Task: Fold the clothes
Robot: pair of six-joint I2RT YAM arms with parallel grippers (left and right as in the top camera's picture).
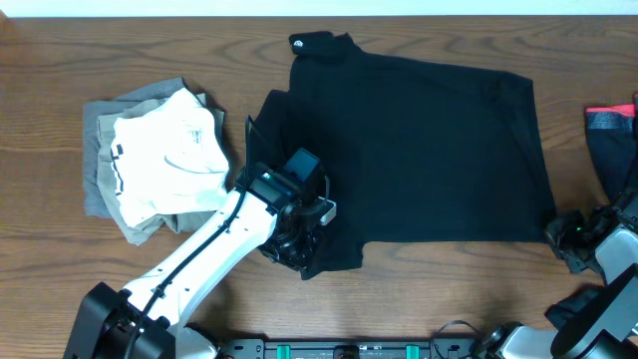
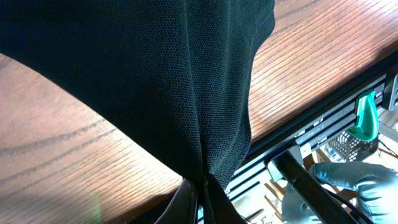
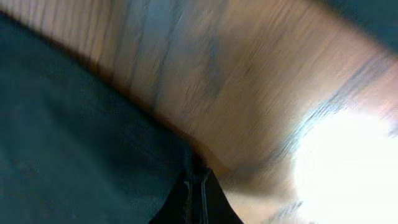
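A black shirt (image 1: 419, 150) lies spread on the wooden table, collar at the left. My left gripper (image 1: 294, 234) is shut on the shirt's lower left part and lifts the cloth off the table; in the left wrist view the black shirt (image 2: 174, 81) hangs bunched from the shut jaws (image 2: 202, 193). My right gripper (image 1: 563, 234) is shut on the shirt's lower right corner; in the right wrist view the black shirt (image 3: 81, 143) runs into the shut fingers (image 3: 198, 186).
A pile of folded clothes, white on grey (image 1: 159, 160), sits at the left. A dark garment with a red band (image 1: 613, 135) lies at the right edge. The table's front edge and a rail (image 2: 311, 124) are close in front of the left gripper.
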